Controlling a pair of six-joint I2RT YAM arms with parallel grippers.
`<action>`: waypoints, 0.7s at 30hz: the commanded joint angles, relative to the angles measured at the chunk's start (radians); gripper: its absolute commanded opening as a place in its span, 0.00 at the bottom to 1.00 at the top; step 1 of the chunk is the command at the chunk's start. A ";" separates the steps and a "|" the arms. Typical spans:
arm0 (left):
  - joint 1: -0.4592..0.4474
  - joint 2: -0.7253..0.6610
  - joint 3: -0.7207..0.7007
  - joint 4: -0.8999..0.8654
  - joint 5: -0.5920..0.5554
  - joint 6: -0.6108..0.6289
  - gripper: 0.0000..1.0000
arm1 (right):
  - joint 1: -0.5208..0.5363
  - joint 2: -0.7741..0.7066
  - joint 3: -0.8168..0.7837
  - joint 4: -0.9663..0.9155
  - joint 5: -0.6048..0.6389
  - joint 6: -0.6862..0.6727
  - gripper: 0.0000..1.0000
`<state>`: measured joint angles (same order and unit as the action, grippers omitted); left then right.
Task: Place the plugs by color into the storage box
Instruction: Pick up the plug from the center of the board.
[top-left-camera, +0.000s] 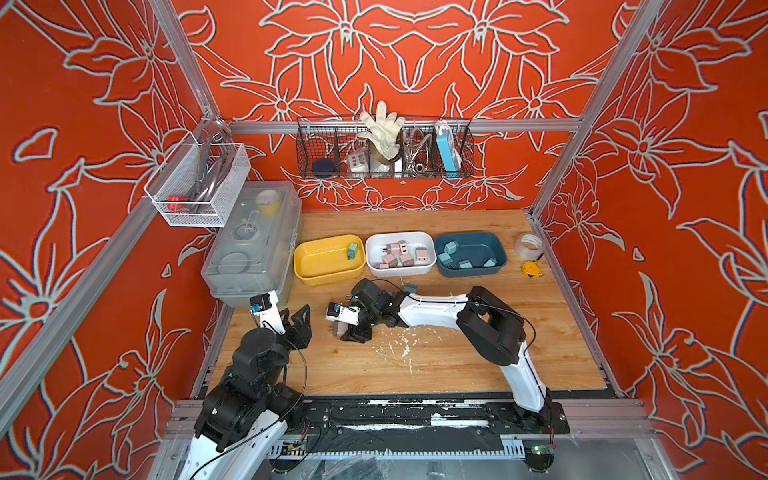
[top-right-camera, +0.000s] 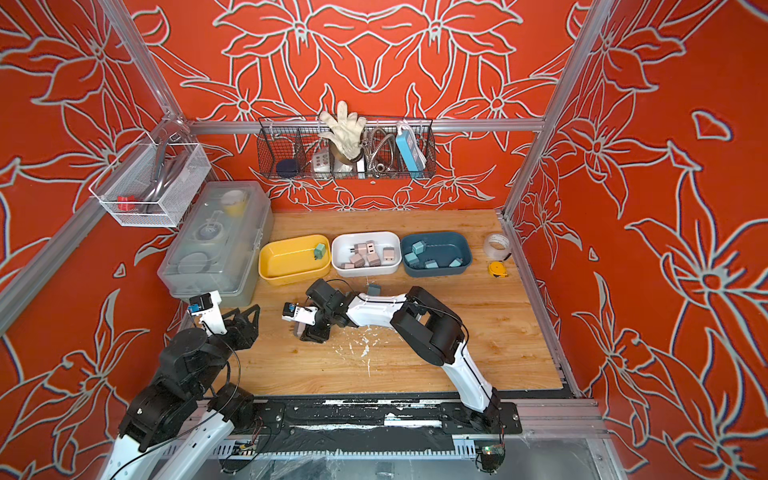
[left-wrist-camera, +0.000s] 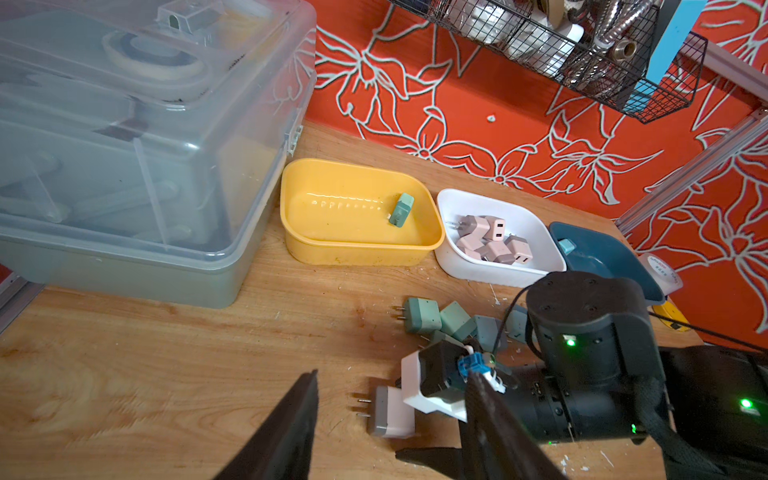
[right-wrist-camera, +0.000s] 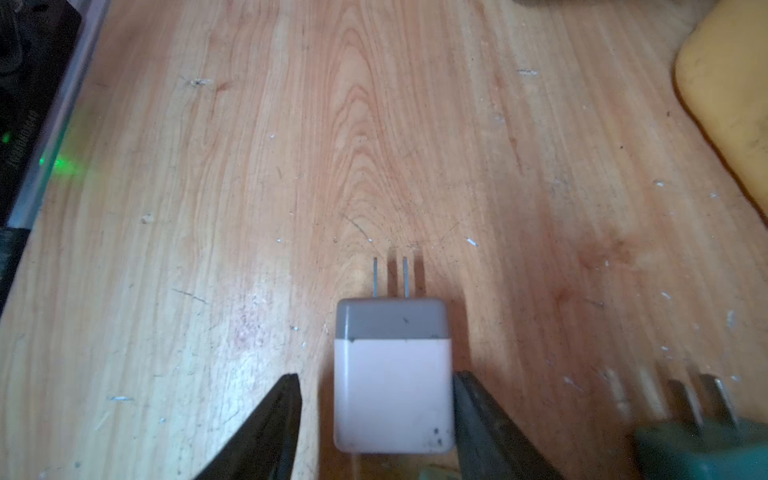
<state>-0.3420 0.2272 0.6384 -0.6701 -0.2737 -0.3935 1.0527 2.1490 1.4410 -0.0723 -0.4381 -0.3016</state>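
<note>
A pink plug (right-wrist-camera: 392, 399) lies flat on the wooden table, prongs pointing away from my right gripper (right-wrist-camera: 376, 378). The gripper's jaws straddle it: one finger touches its side, the other stands a little apart. In both top views that gripper (top-left-camera: 349, 330) is low over the table's middle. My left gripper (left-wrist-camera: 390, 374) is open and empty near the table's left. Several green plugs (left-wrist-camera: 422, 316) cluster beside the right arm. The yellow box (top-left-camera: 320, 257) holds one green plug (top-left-camera: 352, 250), the white box (top-left-camera: 399, 272) several pink plugs, the dark blue box (top-left-camera: 478, 249) several light blue plugs.
A clear plastic toolbox (top-left-camera: 253, 245) stands at the left, touching the yellow box. A tape roll (top-left-camera: 528, 245) and a yellow tape measure (top-left-camera: 532, 269) lie right of the blue box. Wire baskets (top-left-camera: 384, 153) hang on the back wall above the table.
</note>
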 joint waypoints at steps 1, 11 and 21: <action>0.008 0.004 -0.008 0.027 0.013 0.006 0.57 | 0.007 0.031 0.029 -0.053 0.059 0.022 0.62; 0.009 0.018 -0.009 0.029 0.018 0.005 0.57 | 0.007 0.034 0.032 -0.049 0.098 0.048 0.47; 0.021 0.014 -0.006 0.024 0.008 0.005 0.57 | 0.003 -0.138 -0.051 -0.002 0.135 0.113 0.37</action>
<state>-0.3359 0.2436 0.6380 -0.6640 -0.2657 -0.3939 1.0538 2.0941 1.4059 -0.0834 -0.3214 -0.2306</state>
